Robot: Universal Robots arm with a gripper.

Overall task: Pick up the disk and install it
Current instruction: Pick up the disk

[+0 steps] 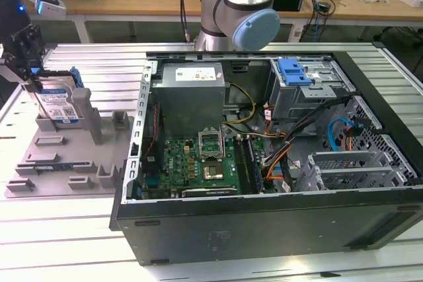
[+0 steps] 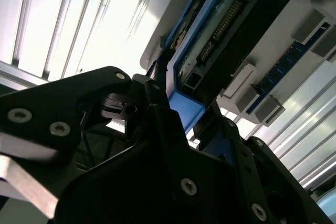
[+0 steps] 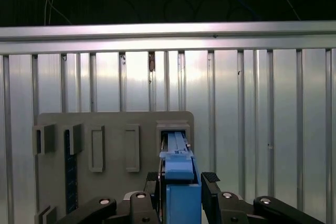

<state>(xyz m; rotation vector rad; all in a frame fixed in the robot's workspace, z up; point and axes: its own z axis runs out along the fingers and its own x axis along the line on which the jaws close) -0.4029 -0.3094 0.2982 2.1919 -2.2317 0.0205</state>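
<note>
We are judging pick-up step in hand: gripper (image 1: 31, 78) fingers (image 3: 211, 179) grasping disk (image 1: 58, 105) by blue carrier. Disk standing upright in grey holder (image 1: 73, 163) on counter (image 1: 53, 242), beside open computer case (image 1: 264, 222). Next move likely calling for straight lift clear of slot.

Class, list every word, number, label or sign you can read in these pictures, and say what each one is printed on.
No text here can be read.
disk: white and blue label, print too small to read.
power supply: white label on its top, print too small to read.
computer case: faint marks on its near wall, unreadable.
</note>
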